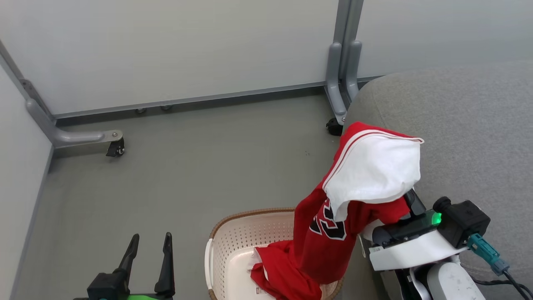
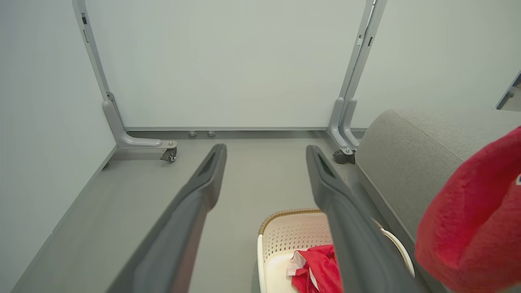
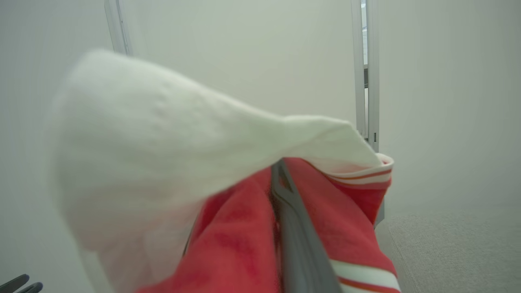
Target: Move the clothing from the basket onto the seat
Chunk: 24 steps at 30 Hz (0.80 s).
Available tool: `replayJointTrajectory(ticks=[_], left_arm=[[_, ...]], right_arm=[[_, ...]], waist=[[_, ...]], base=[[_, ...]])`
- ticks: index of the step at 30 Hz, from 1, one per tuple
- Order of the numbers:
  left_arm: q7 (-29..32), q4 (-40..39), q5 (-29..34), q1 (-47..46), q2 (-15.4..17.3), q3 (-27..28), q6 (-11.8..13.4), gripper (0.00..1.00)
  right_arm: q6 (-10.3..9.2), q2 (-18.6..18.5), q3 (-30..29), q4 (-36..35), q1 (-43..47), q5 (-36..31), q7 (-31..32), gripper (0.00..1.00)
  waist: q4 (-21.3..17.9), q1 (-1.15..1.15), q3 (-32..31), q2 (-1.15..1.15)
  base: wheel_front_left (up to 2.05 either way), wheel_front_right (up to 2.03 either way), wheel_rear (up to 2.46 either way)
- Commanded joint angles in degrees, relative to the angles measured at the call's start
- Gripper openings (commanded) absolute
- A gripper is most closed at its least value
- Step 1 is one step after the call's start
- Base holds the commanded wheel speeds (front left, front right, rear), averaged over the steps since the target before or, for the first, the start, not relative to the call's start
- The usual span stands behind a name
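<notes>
At the lower left of the head view the left pincer [image 1: 151, 238] hangs low over the grey floor [image 1: 187, 175] with its two dark fingers spread wide apart and nothing between them. It seems parked out of the way, beside the basket rather than over it, so that the lift is left to the other arm.

Just to its right stands the cream perforated laundry basket [image 1: 233, 246], on the floor and close against the side of the seat. That closeness keeps the transfer short.

The red sports jersey [image 1: 333, 233] is wholly out. Another red garment lies crumpled on the basket's floor, while the jersey hangs free in a twisted column up and to the right. The top has flopped open, showing the white lining and the striped trim. The lettering faces the head camera.

The right pincer [image 3: 278, 175] is clamped shut on the upper part of the jersey. In the right wrist view one dark finger runs up through red folds, and the cloth drapes over the tips. The high grip likely serves to keep the hanging end clear of the brown rim.

Furthest right is the big grey upholstered seat [image 1: 458, 125]. No clothing rests on it, so the move is, I judge, about midway.
</notes>
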Motion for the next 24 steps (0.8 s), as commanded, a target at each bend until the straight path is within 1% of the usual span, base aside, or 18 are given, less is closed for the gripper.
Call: replayJointTrajectory(ticks=[1,5,9,18,23,24], left_arm=[[-0.03,-0.14,-0.48,-0.6,0.03,-0.21,-0.21,1.0],[-0.03,-0.06,-0.92,-0.96,0.04,-0.93,0.11,1.0],[-0.03,-0.57,-0.99,-1.52,0.04,-1.62,0.93,1.0],[-0.03,-0.92,-2.04,-2.46,0.06,-2.65,2.08,1.0],[-0.03,-1.02,-2.25,-3.2,0.07,-3.03,2.33,1.0],[-0.03,-0.86,-2.01,-3.92,0.07,-3.58,2.11,1.0]], right_arm=[[-0.06,-0.05,-0.23,-0.38,-0.56,-0.23,-0.18,0.0],[-0.06,-0.05,-0.46,-0.56,-1.09,-0.78,-0.18,0.0],[-0.06,-0.13,-0.93,-0.61,-1.44,-1.66,-0.18,0.0],[-0.06,-1.37,-3.49,-1.46,-1.38,-2.27,-0.18,0.0],[-0.06,-1.75,-5.29,-1.57,-0.69,-2.38,-0.18,0.0],[-0.06,-1.68,-6.64,-2.08,-0.25,-2.45,-0.18,0.0]], waist=[[-1.42,0.0,0.25,0.0],[-4.52,0.0,0.52,0.0],[-9.25,0.0,0.91,0.0],[-21.39,0.0,2.27,0.0],[-27.59,0.0,3.25,0.0],[-29.4,0.0,3.93,0.0]], base=[[0.0,0.0,0.0],[0.0,0.0,0.0],[0.0,0.0,0.0],[0.0,0.0,0.0],[0.0,0.0,0.0],[0.0,0.0,0.0]])
